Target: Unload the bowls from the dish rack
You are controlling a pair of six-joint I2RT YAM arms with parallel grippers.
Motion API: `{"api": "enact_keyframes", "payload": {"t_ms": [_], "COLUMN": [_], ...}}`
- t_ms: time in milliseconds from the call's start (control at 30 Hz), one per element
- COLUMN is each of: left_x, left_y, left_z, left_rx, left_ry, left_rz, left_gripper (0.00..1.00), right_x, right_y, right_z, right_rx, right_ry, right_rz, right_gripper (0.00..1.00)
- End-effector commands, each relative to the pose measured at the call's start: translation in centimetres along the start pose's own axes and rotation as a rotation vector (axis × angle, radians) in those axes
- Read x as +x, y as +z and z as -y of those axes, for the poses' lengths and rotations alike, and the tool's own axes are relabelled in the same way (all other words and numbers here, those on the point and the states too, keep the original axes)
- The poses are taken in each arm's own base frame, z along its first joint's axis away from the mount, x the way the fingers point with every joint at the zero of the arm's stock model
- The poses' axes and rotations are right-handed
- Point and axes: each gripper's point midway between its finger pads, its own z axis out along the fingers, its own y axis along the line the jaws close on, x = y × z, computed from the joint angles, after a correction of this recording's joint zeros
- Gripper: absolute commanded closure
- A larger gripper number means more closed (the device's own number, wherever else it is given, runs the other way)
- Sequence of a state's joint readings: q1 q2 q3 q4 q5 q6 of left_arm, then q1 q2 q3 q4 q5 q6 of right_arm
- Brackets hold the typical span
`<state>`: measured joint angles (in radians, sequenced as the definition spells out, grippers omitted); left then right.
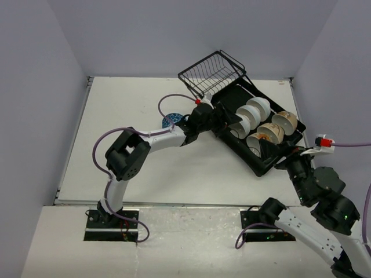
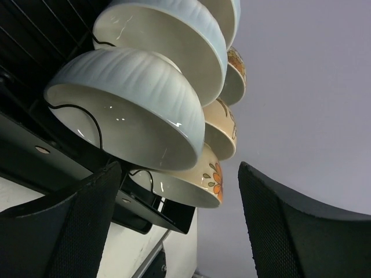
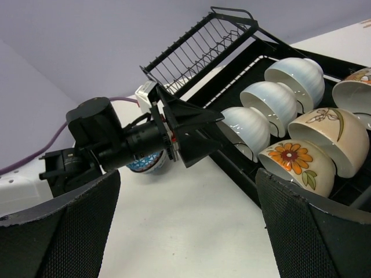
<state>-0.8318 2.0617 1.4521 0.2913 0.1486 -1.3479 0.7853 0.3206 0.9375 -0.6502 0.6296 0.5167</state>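
Left gripper (image 1: 226, 120) is spread wide with nothing in it, parked at the left side of the long black rectangular dish rack tray (image 1: 236, 149), fingertips just short of the nearest ribbed white ceramic bowl (image 1: 240, 123). Tray runs diagonally, near-right to far-left, tilted black wire basket (image 1: 211, 69) at the far end. Bowls stand on edge in two rows along it, mouths toward the left gripper. Right gripper (image 3: 186, 174) gapes empty at that near end. One blue-patterned bowl (image 1: 171, 120) sits on the table beside the left arm.

Blue-patterned bowl (image 1: 170, 120) half hidden behind left arm (image 1: 162, 138), right arm (image 1: 327, 194) cropped at edge
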Motion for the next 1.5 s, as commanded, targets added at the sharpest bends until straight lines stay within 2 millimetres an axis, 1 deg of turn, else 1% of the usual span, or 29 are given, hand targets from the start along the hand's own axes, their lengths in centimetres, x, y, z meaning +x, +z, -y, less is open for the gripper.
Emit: {"api": "enact_keyframes", "payload": {"t_ms": [0,33,100,133,167,200,267,333,433,467,600,667,733,767,800,867,900,933,1100,1333,1400,1433,1467], "left_x": [-1.3,-1.5,-1.5,-1.5,-1.6,-1.4,-1.3,-1.2,-1.3,-1.4,-1.6,-1.7,-1.7,-1.8,-1.8,-1.8,-1.8,-1.8,-1.8,-2.1,-2.2,-2.4,-2.4], "left_y": [0.1,0.3,0.7,1.2,1.4,1.9,2.2,2.6,2.7,2.6,2.8,2.9,2.9,2.8,2.8,2.8,2.8,2.8,2.9,2.7,2.8,2.8,2.9], "left_z": [4.0,4.2,4.7,4.2,4.8,4.4,4.9,4.1,3.6,3.6,3.1,3.1,2.6,2.6,2.4,2.3,2.3,2.3,1.9,1.5,1.2,1.0,0.9], "left_rx": [0.105,0.115,0.139,0.137,0.158,0.159,0.174,0.164,0.16,0.159,0.155,0.16,0.157,0.158,0.16,0.163,0.166,0.168,0.173,0.169,0.156,0.149,0.139], "left_ry": [-0.004,-0.001,0.007,0.007,0.01,0.011,0.008,-0.003,-0.015,-0.016,-0.022,-0.026,-0.039,-0.046,-0.052,-0.061,-0.06,-0.066,-0.084,-0.1,-0.098,-0.096,-0.098], "left_rz": [0.052,0.059,0.053,0.049,0.052,0.038,0.03,0.03,0.033,0.039,0.039,0.04,0.041,0.049,0.053,0.055,0.055,0.054,0.059,0.081,0.094,0.102,0.106], "left_gripper": [0.19,0.23,0.23,0.26,0.27,0.27,0.32,0.35,0.51,0.52,0.7,0.74,0.75,0.78,0.84,0.89,0.97,1.0,1.0,1.0,0.86,0.77,0.64], "right_x": [-0.5,-0.4,-0.6,-0.4,-0.3,-0.2,0.2,0.6,0.6,0.6,0.5,0.6,0.7,0.7,0.9,0.7,0.7,0.6,0.2,0.5,0.5,0.5,0.4], "right_y": [-0.5,-0.5,-0.5,-0.4,-0.4,-0.4,-0.2,-0.1,-0.1,-0.1,-0.1,-0.1,-0.1,-0.1,-0.1,-0.2,-0.3,-0.3,-0.6,-0.5,-0.6,-0.6,-0.6], "right_z": [-0.8,-1.0,-1.4,-1.6,-1.7,-1.8,-2.1,-2.4,-2.7,-2.6,-2.7,-2.7,-2.8,-2.8,-2.9,-2.9,-2.9,-2.9,-2.9,-3.1,-3.0,-3.1,-3.1], "right_rx": [-0.059,-0.071,-0.095,-0.106,-0.11,-0.116,-0.128,-0.137,-0.151,-0.149,-0.156,-0.16,-0.164,-0.166,-0.171,-0.174,-0.18,-0.18,-0.192,-0.202,-0.202,-0.206,-0.207], "right_ry": [0.021,0.013,0.014,0.007,0.002,-0.003,-0.016,-0.022,-0.022,-0.024,-0.023,-0.025,-0.028,-0.03,-0.033,-0.032,-0.031,-0.03,-0.026,-0.034,-0.032,-0.033,-0.031], "right_rz": [0.017,0.015,0.023,0.016,0.011,0.006,-0.01,-0.025,-0.029,-0.028,-0.023,-0.021,-0.023,-0.026,-0.029,-0.023,-0.019,-0.017,-0.001,-0.004,-0.003,-0.003,-0.001], "right_gripper": [0.01,0.01,0.01,0.01,0.01,0.01,0.01,0.01,0.01,0.01,0.01,0.01,0.01,0.01,0.01,0.01,0.01,0.01,0.01,0.01,0.01,0.01,0.01]}}
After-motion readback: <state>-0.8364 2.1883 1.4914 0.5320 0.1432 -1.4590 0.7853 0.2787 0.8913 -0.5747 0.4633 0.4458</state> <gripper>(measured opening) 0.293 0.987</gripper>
